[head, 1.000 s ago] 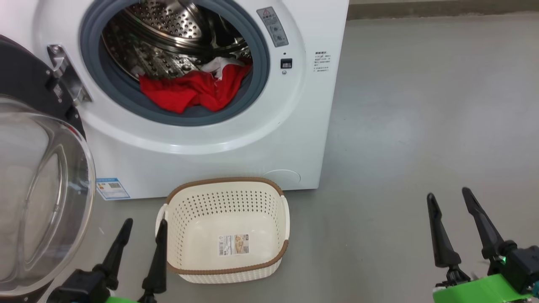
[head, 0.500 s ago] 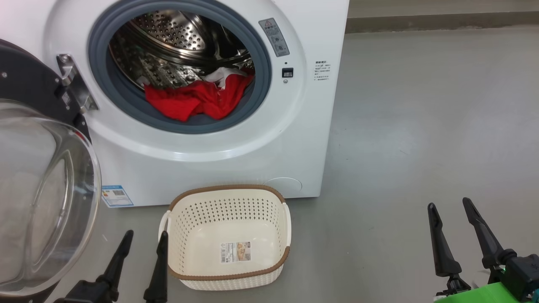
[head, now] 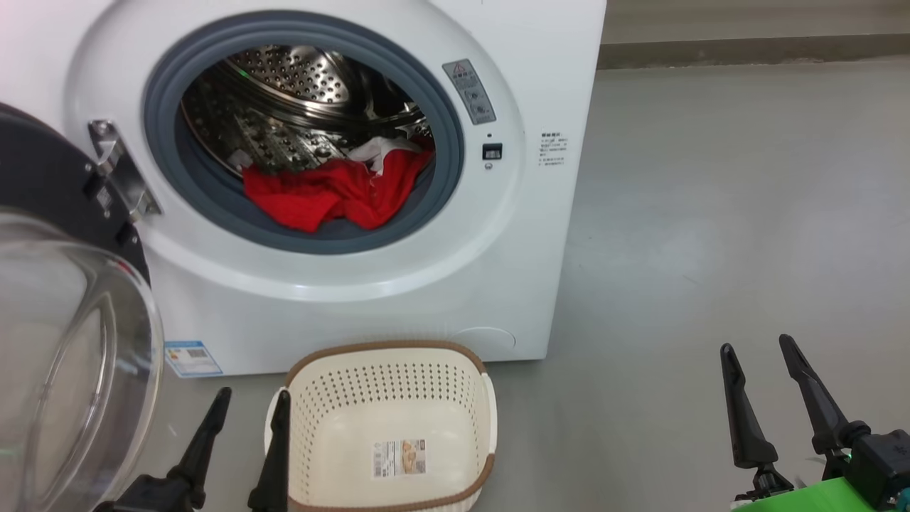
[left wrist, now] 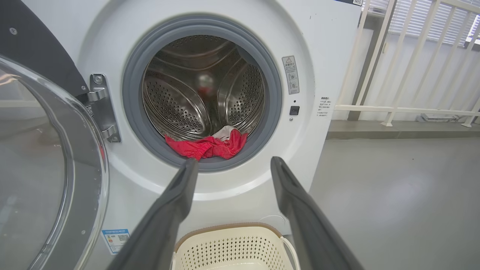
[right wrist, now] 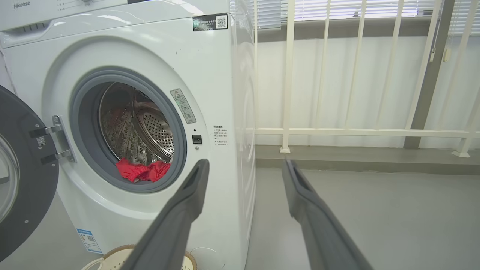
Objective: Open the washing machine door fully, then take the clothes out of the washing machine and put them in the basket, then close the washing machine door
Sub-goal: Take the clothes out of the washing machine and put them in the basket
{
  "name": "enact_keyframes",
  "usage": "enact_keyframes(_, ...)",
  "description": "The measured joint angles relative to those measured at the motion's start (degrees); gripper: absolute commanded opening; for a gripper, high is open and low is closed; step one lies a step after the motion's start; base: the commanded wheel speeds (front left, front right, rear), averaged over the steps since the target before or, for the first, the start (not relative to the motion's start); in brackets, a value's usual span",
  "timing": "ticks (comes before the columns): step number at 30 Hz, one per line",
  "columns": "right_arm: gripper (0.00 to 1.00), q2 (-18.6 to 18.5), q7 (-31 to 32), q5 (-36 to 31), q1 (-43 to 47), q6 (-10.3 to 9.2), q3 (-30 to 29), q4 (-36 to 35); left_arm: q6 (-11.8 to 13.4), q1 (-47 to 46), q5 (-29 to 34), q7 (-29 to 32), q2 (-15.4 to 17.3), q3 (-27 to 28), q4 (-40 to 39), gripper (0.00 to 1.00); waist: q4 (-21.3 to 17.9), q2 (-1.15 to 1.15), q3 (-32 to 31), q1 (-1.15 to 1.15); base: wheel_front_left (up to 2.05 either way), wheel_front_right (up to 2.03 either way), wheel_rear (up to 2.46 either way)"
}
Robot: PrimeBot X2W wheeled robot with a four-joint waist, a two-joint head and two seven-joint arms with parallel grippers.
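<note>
The white washing machine (head: 398, 299) stands ahead with its door (head: 43, 178) swung wide open to the left, black rim and glass bowl facing me. Red clothes (head: 334, 192) with a bit of white lie at the front of the steel drum, over the grey seal. The cream basket (head: 384, 347) sits empty on the floor before the machine. My left gripper (head: 254, 392) is open, just left of the basket, and points at the clothes (left wrist: 206, 146) in the left wrist view. My right gripper (head: 755, 344) is open over bare floor, far right.
Grey floor (head: 711, 249) stretches to the right of the machine. A low kerb (head: 746, 50) and a white railing (right wrist: 288, 75) run behind it. The open door's glass bowl (head: 64, 370) bulges out close to my left arm.
The head camera has tipped upward, so the machine and basket sit lower in the picture. Both grippers stay open and empty; the clothes, door and basket have not moved.
</note>
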Motion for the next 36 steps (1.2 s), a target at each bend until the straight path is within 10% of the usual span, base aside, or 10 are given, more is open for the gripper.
enact_keyframes(36,1.00,0.0,0.0,0.3,-0.1,0.00,1.3,0.7,1.8,1.0,1.5,0.0,-0.3,-0.9,-4.1,1.00,0.7,0.00,1.7,0.00,0.33,-0.32,-0.01)
